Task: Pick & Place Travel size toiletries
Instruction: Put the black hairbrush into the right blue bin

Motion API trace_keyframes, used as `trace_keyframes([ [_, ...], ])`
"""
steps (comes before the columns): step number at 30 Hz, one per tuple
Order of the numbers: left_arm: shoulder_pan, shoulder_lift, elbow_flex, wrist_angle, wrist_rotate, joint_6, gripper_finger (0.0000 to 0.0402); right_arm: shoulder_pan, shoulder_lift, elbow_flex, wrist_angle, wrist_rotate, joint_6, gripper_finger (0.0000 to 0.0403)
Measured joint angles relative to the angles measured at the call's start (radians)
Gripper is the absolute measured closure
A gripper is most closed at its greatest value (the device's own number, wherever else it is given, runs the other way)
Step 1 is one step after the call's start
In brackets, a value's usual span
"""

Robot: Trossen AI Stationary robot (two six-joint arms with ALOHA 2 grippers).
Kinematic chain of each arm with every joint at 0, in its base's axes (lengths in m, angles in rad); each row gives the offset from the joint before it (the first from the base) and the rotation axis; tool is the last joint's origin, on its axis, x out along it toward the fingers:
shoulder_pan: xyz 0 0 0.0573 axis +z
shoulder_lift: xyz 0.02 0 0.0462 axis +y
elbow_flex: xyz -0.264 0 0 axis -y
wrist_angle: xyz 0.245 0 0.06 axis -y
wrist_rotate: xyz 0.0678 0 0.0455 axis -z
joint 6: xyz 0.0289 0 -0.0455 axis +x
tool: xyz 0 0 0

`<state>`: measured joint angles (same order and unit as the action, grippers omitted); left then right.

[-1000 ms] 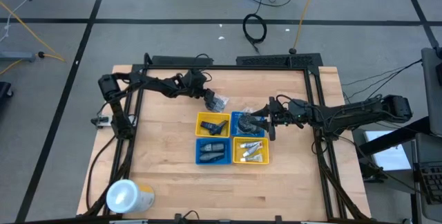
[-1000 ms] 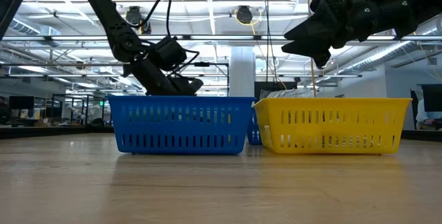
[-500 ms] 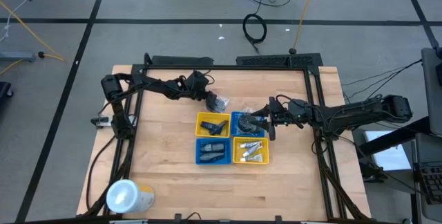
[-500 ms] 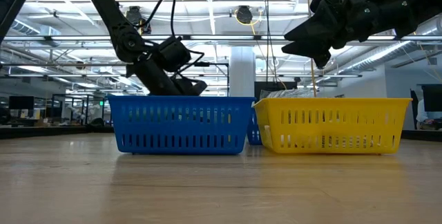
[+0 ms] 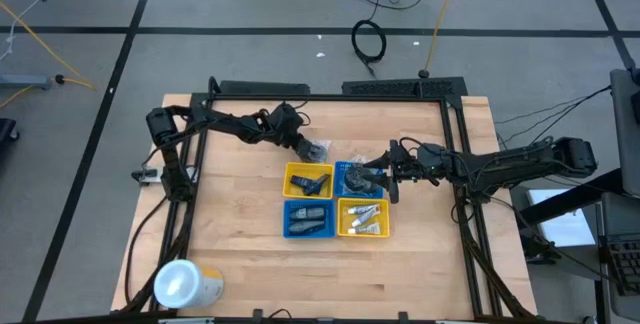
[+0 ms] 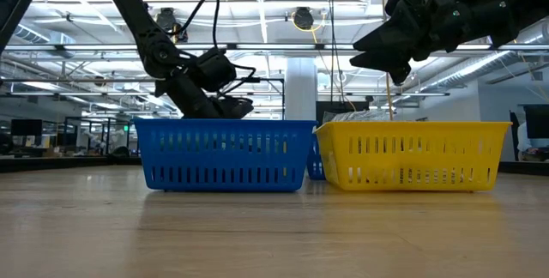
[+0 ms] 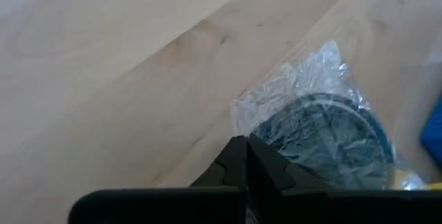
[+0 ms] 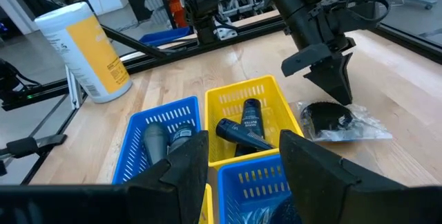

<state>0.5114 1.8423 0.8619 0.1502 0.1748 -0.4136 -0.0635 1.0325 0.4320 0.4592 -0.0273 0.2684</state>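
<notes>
A dark grey round piece in a clear wrapper lies flat on the wooden table, just beyond the far yellow tray. My left gripper stands over its left side, shut on the wrapper. My right gripper hangs open above the far blue tray, touching nothing. Dark bottles lie in the far yellow tray. White tubes lie in the near yellow tray. My left gripper pinches the clear wrapper's loose edge, beside the round piece, between its two fingertips. The fingers come from above, slanting down from the table's left. The piece lies flat on the table, its wrapper crumpled.
Two blue and two yellow trays stand in a square at the table's middle; the near blue one holds dark items. A large white-topped yellow cylinder stands at the near left corner. A black frame borders the table.
My left gripper has shut on the wrapper's edge, staying above the wrapped piece. The piece still lies on the table.
</notes>
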Motion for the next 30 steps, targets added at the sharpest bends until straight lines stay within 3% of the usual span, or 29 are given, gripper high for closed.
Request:
trace_keyframes([
  [8,0.012,-0.058,-0.001,0.028,0.044,0.001,0.0401,0.000,0.000,0.000,-0.001,0.000,0.000,0.0232],
  [17,-0.001,-0.265,-0.001,-0.031,0.061,0.046,0.0402,0.000,0.000,0.000,-0.001,0.000,0.000,0.0232],
  [26,-0.105,-0.481,-0.001,-0.032,0.057,0.096,0.0402,0.000,0.000,0.000,0.018,0.000,0.008,0.0232],
  [30,-0.183,-0.516,0.000,0.022,0.010,0.124,0.0402,0.000,0.003,0.000,0.069,-0.001,0.032,0.0232],
])
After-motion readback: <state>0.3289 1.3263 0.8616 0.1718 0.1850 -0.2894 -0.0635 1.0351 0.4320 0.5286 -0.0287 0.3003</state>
